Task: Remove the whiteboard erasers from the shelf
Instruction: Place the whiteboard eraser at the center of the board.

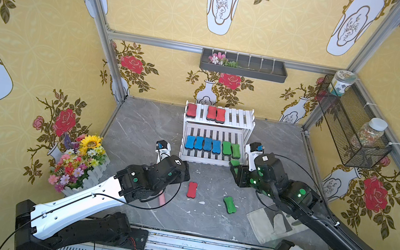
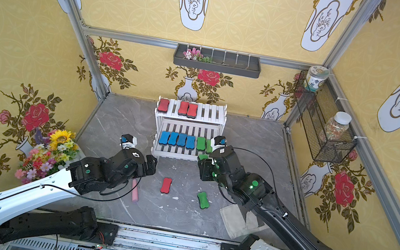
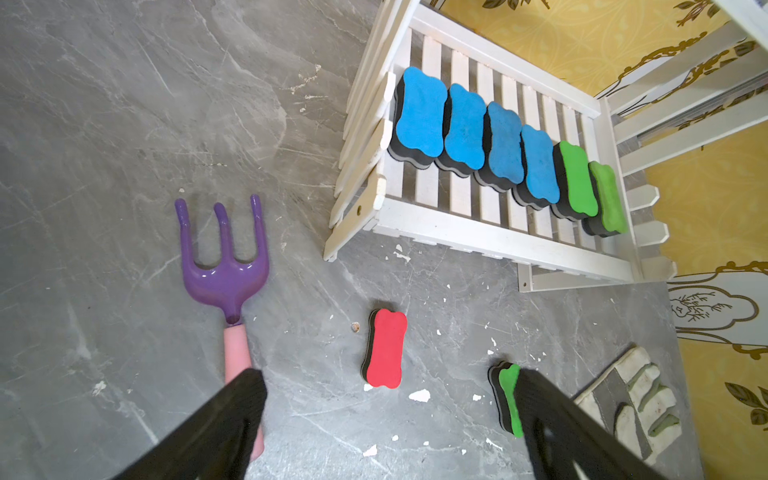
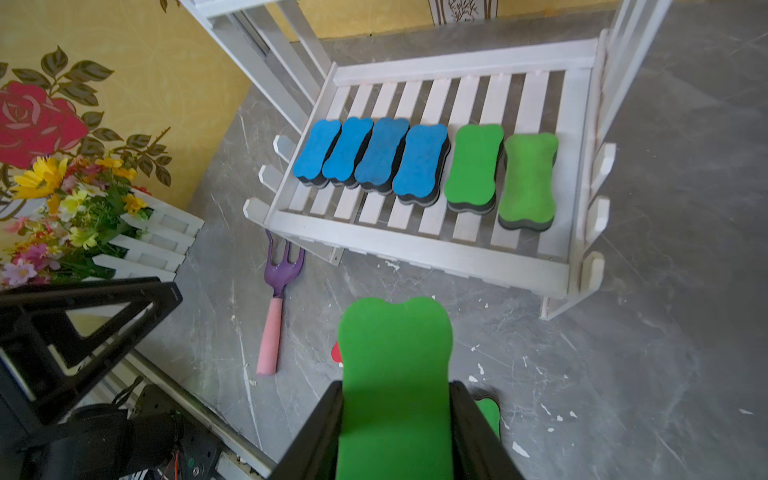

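Observation:
The white two-tier shelf stands at the back of the floor. Three red whiteboard erasers lie on its top tier. Several blue ones and two green ones sit in a row on the lower tier. My right gripper is shut on a green eraser, held above the floor just in front of the shelf's right end. On the floor lie a red eraser and a green eraser. My left gripper hangs open above them, with nothing between its fingers.
A purple garden fork with a pink handle lies left of the floor erasers, and a work glove to their right. A flower pot stands at the left wall. A dark wall tray and a mesh basket with jars hang above.

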Tool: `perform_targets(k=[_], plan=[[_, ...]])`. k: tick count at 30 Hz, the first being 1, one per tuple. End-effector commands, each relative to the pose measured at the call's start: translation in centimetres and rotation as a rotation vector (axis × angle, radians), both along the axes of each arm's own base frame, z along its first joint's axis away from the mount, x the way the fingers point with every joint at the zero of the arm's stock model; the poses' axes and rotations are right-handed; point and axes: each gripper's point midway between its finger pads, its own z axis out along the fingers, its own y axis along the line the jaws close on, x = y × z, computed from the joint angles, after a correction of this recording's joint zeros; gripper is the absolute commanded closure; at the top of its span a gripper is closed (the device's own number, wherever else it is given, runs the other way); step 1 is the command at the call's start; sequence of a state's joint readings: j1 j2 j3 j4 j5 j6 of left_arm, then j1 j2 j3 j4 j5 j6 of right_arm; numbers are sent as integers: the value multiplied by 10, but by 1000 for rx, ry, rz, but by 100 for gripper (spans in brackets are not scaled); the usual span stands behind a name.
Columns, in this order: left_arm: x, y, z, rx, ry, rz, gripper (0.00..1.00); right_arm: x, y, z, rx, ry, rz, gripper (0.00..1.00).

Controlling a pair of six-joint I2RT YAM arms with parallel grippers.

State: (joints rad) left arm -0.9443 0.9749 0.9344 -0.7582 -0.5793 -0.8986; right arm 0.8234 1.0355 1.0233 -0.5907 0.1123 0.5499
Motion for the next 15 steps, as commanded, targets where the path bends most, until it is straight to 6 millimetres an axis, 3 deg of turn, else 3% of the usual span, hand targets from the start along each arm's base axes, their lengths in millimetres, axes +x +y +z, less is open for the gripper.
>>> perform_targets(k=[1, 7, 10, 15], plan=[[0, -2, -4, -13, 7, 1, 0, -7, 11, -14, 34, 5, 10, 59], [0, -2, -9, -11, 15, 5, 0, -31, 45, -92, 15, 95, 87, 59], [0, -2, -9, -10, 16, 4, 0, -32, 51, -135, -17, 158, 76, 59], [-1, 0, -9, -5, 17, 7, 1, -26, 56, -171, -81, 193, 61, 59]])
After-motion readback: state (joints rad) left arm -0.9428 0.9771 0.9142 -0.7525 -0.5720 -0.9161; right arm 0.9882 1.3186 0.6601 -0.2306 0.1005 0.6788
